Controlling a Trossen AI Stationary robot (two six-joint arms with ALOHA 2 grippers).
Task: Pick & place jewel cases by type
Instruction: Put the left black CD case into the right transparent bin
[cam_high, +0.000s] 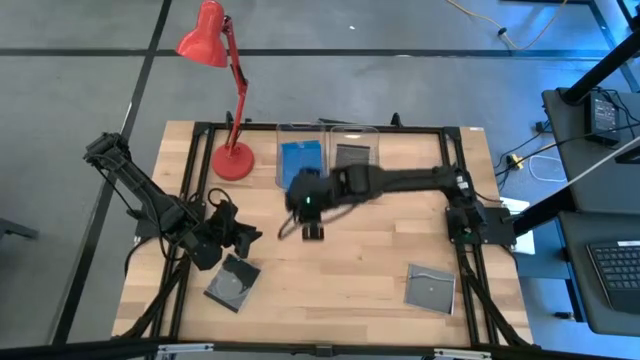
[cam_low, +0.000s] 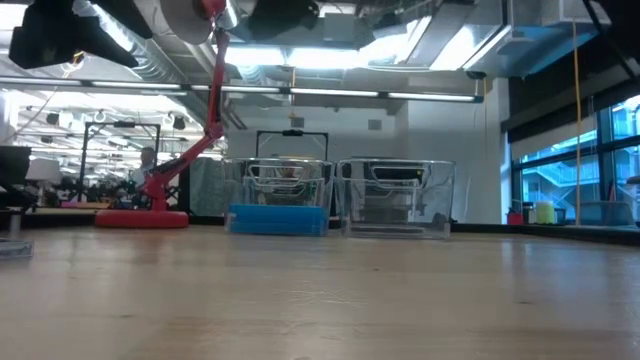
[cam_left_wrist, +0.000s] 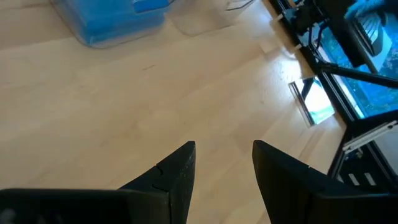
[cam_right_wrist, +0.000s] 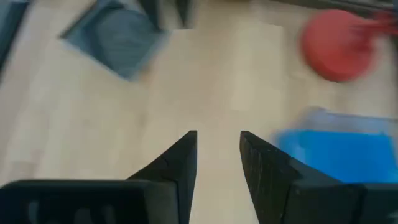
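Two grey cases on the worktop (cam_high: 330, 270): one (cam_high: 232, 283) near the front left, just below the left end effector (cam_high: 243, 238); another (cam_high: 430, 289) at front right, well apart. Blue cases (cam_high: 299, 160) in the left bin (cam_high: 280, 135), grey ones (cam_high: 352, 156) in the right bin (cam_high: 375, 135), both bins at the far edge beside a red lamp (cam_high: 232, 160). Left end effector fingers (cam_left_wrist: 177, 171) parted, nothing between. Right end effector (cam_high: 312, 232) over mid-worktop below the bins, fingers (cam_right_wrist: 180, 158) parted, nothing held.
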